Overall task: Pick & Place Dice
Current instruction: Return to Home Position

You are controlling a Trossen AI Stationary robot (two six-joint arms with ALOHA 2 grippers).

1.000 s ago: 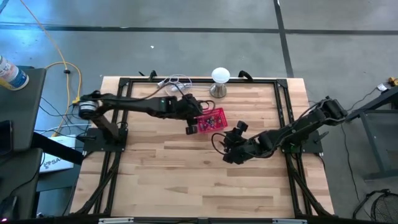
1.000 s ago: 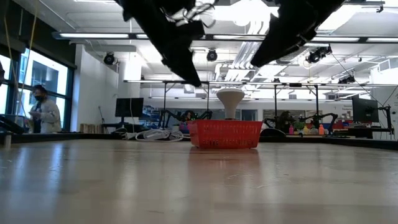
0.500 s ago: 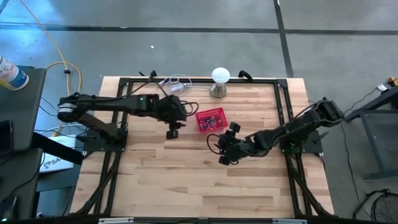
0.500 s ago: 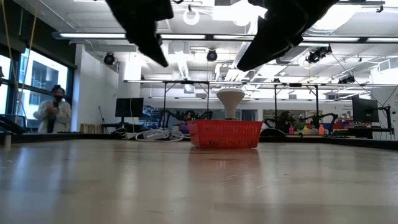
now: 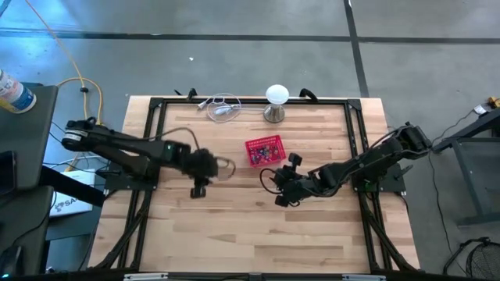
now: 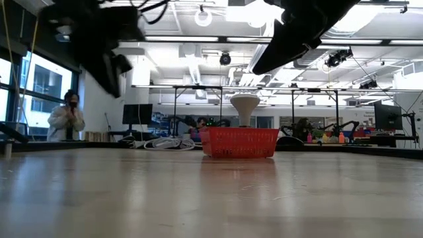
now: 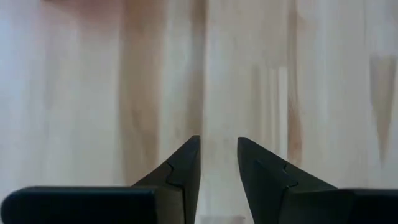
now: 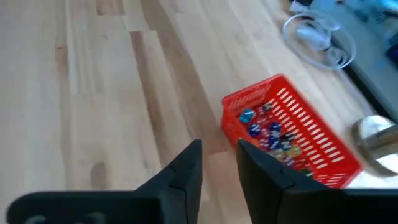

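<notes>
The left tool (image 7: pixel 217 142) hangs over bare wood on the surface (image 5: pixel 234 226), well apart from the red basket (image 8: pixel 252 94). Its two fingers are close together with a thin gap, and nothing is between them. This arm looks partway home, I think. It just needs to fold back slowly and not dip down to the wood.

In the middle sits the basket, flat on the surface. The dice (image 8: pixel 268 129) are inside it, a heap of many colours (I see none lying loose on the wood). So the picking looks done.

The right tool (image 8: pixel 219 146) is near the basket, a little to its right, and it points past it at bare wood. Its fingers show a thin gap too, and they hold nothing. This arm is the one to be careful with. It should go up first, then pull straight back. A swing sideways could knock the light basket and tip the dice out.
</notes>
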